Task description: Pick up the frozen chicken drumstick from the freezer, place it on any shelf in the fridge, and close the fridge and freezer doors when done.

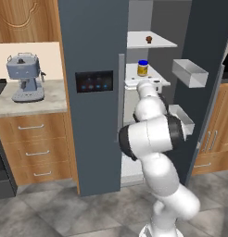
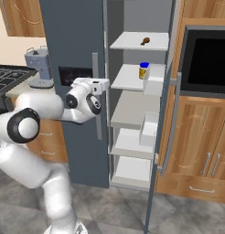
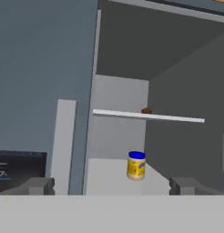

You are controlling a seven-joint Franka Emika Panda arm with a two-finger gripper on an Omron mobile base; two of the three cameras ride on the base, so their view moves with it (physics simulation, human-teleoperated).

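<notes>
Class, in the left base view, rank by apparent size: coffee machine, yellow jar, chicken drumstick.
1. Coffee machine, largest.
2. Yellow jar.
3. Chicken drumstick, smallest.
The machine looks no nearer the camera, so the order seems safe.

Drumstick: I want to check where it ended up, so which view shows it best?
The right base view: the drumstick lies plainly on the fridge's top shelf. The left base view shows a small dark lump; the hand view, from below, shows just its top over the shelf edge.
</notes>
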